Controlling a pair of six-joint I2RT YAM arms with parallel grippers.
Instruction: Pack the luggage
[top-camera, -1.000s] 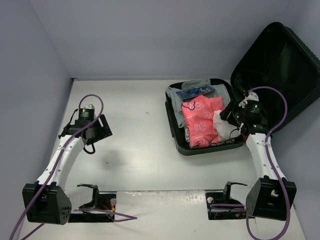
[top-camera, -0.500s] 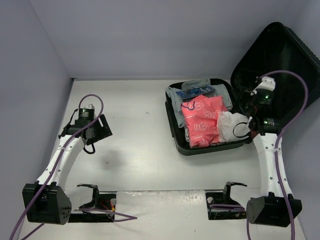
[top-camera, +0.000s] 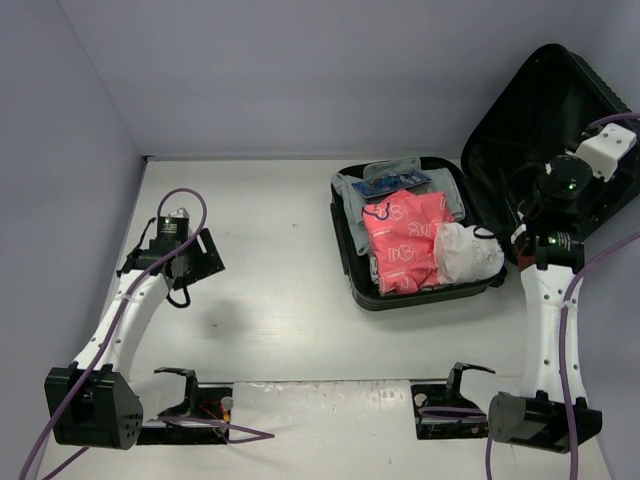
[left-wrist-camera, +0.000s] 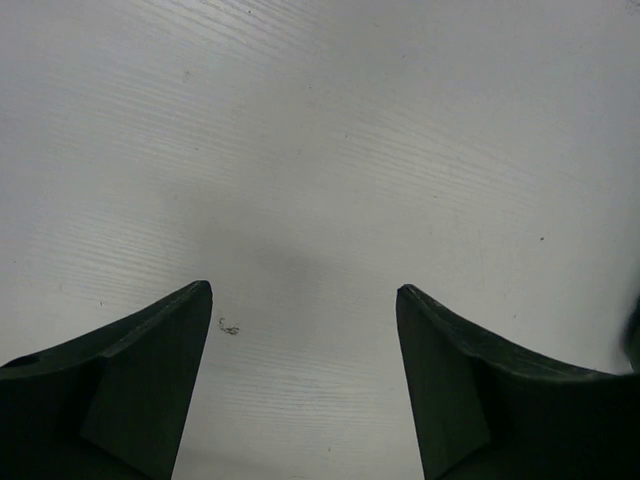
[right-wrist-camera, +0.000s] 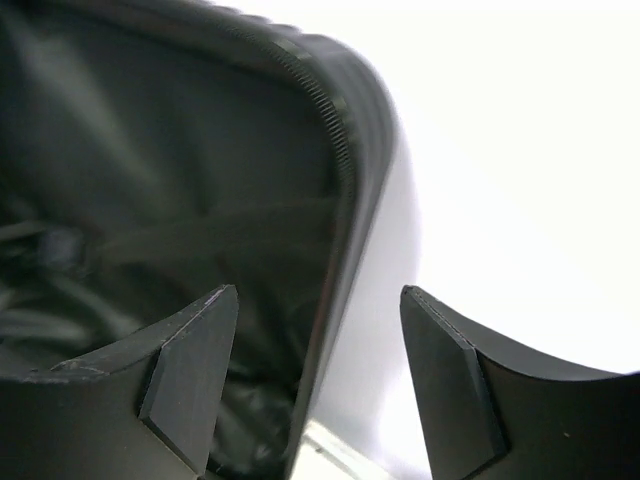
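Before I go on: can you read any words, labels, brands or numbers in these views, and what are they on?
No text here can be read.
On the pink packet in the suitcase: white printing, too small to read.
On the blue packet at the suitcase's far end: pale marks, too blurred to read.
Both wrist views: no writing.

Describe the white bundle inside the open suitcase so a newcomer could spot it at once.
Find the black hard-shell suitcase lying open at the right of the table, lid raised. Inside, a pink printed packet fills the middle; the crumpled white cloth-like bundle sits against that packet's right side. It alone is white and unprinted.
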